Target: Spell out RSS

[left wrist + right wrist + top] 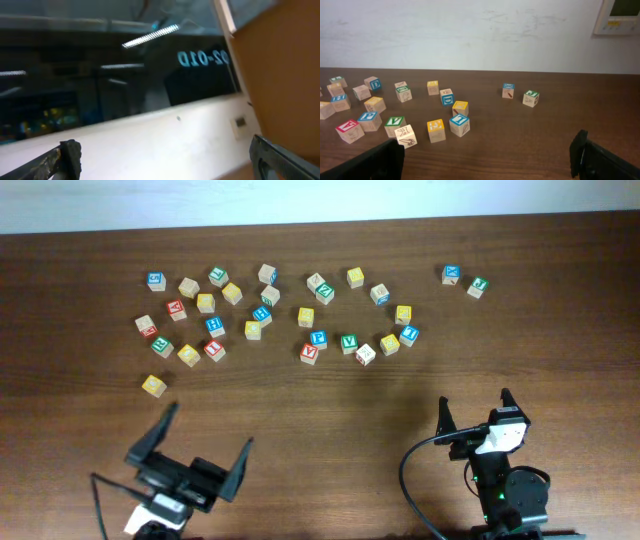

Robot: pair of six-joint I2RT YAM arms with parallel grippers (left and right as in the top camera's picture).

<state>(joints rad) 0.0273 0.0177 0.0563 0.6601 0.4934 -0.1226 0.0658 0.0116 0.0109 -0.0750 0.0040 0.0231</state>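
Looking at square one here, with nothing spelled yet. Keeping both arms at the near edge of the table (330, 415), well apart from the cubes, probably so as not to block the overhead view of the scatter. Holding the left arm (178, 478) tilted back with its jaws spread wide and gripping nothing, and pointing its wrist camera up at a wall and windows instead of the table, so not helping any search right now. Aiming the right arm (508, 475) level across the table, jaws likewise gaping and empty, poking both tips into the bottom corners of its own view and framing the cubes between them. Hunting for the RSS cubes somewhere in the scatter of letter cubes (262, 313) strung across the far half, or maybe among the pair of strays (452, 274) off to the right. Guessing the green-faced cube (325, 294) at the left for the R, but not swearing by it with lettering this small. Definitely skipping the green V cube (394, 121). Not managing to read an S on any yellow face either. Figuring on the bare strip in front of the arms for laying the word out
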